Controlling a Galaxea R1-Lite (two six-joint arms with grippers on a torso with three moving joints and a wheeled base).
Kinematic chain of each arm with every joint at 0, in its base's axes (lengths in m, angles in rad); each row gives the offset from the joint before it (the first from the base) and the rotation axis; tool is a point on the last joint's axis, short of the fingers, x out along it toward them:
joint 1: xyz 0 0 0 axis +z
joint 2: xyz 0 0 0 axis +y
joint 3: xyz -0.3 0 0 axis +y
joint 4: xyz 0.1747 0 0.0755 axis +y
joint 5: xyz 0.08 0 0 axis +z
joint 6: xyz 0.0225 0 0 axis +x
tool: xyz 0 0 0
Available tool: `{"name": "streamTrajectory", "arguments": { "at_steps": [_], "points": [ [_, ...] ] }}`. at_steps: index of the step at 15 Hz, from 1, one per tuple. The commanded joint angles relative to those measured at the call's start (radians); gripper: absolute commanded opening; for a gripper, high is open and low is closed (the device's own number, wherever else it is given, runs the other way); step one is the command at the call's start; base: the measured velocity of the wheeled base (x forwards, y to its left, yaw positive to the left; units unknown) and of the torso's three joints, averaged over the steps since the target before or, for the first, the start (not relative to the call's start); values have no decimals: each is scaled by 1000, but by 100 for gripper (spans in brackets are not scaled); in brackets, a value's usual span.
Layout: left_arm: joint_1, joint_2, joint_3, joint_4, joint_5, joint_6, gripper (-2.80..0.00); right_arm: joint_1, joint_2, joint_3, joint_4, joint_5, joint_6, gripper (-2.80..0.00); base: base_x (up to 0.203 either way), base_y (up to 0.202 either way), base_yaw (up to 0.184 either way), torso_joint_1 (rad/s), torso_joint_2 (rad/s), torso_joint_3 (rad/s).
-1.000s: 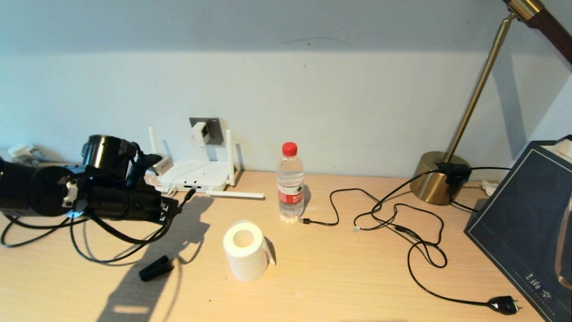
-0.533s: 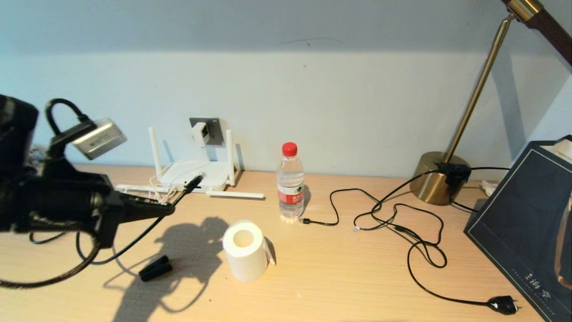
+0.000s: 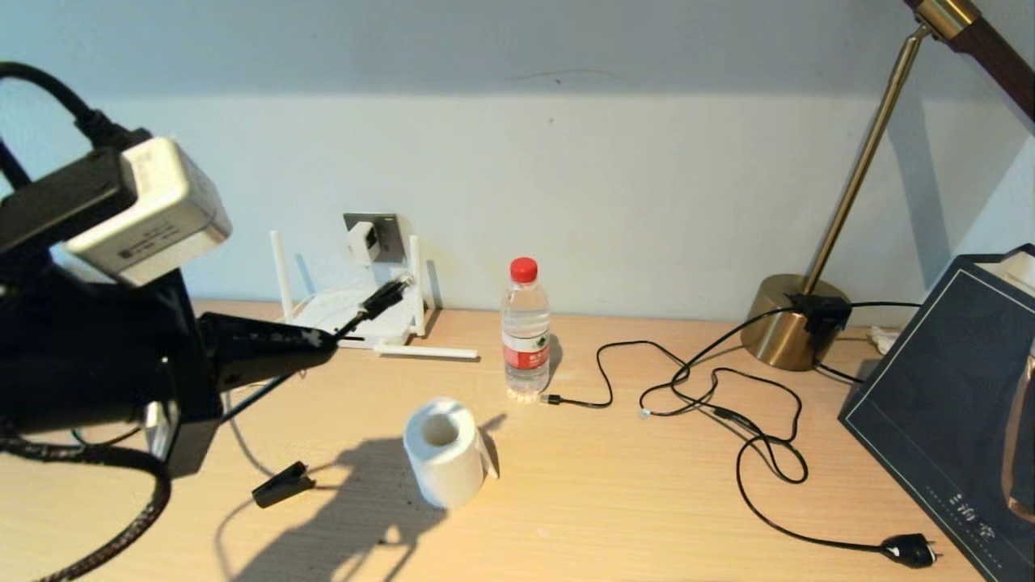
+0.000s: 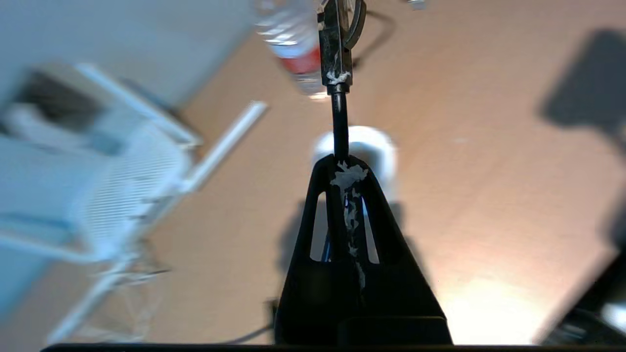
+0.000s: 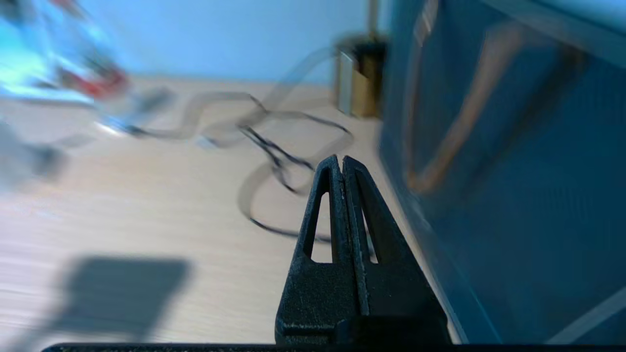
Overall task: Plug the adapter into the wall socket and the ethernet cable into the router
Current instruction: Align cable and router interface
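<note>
The white adapter (image 3: 361, 241) sits in the dark grey wall socket (image 3: 386, 234) on the back wall. Below it the white router (image 3: 398, 325) lies on the desk, two antennas upright and one lying flat in front. My left gripper (image 3: 330, 341) (image 4: 342, 162) hangs above the desk in front of the router, shut on the black ethernet cable (image 4: 339, 122). The cable's plug end (image 3: 384, 297) sticks out past the fingertips, over the router's top. My right gripper (image 5: 341, 161) is shut on nothing, low over the desk's right side beside a dark box; it is out of the head view.
A white paper roll (image 3: 443, 453) stands mid-desk and a water bottle (image 3: 525, 331) behind it. A thin black cord with a two-pin plug (image 3: 910, 551) loops across the right half. A brass lamp base (image 3: 796, 323), a dark box (image 3: 954, 404) and a small black clip (image 3: 281, 485) also lie here.
My left arm has risen and pulled back toward the camera. The ethernet plug has gone from the router's front edge up and to the right, over its top.
</note>
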Motion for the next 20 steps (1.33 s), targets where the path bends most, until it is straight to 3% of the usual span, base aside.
{"name": "streamTrajectory", "arguments": {
  "at_steps": [1,2,4,5,7,10,12,14,16,18,20],
  "points": [
    [-37,11,32,-101,286,125,-280,1,259,-271,78,98,146,-280,0,0,0,0,0,0],
    [-42,5,73,-195,361,172,-280,1,347,-353,110,166,221,-280,0,0,0,0,0,0],
    [-45,-11,161,-338,439,241,-280,1,462,-440,154,307,312,-280,0,0,0,0,0,0],
    [-45,-34,200,-373,464,288,-280,1,493,-459,166,350,335,-280,0,0,0,0,0,0],
    [-48,-49,249,-410,490,336,-280,2,558,-486,171,363,349,-280,0,0,0,0,0,0],
    [-73,-30,243,-430,460,346,-280,2,665,-541,169,384,353,-280,0,0,0,0,0,0],
    [-127,32,186,-430,345,345,-280,5,749,-579,170,487,363,-280,0,0,0,0,0,0],
    [-224,115,112,-441,299,356,-280,13,847,-622,171,590,401,-280,0,0,0,0,0,0],
    [-321,210,72,-493,304,361,-280,44,909,-643,171,660,427,-280,0,0,0,0,0,0],
    [-383,312,33,-565,307,364,-280,114,944,-653,168,676,458,0,0,0,0,0,0,0],
    [-435,387,-2,-607,307,366,-280,153,958,-678,142,687,517,0,0,0,0,0,0,0]
  ]
}}
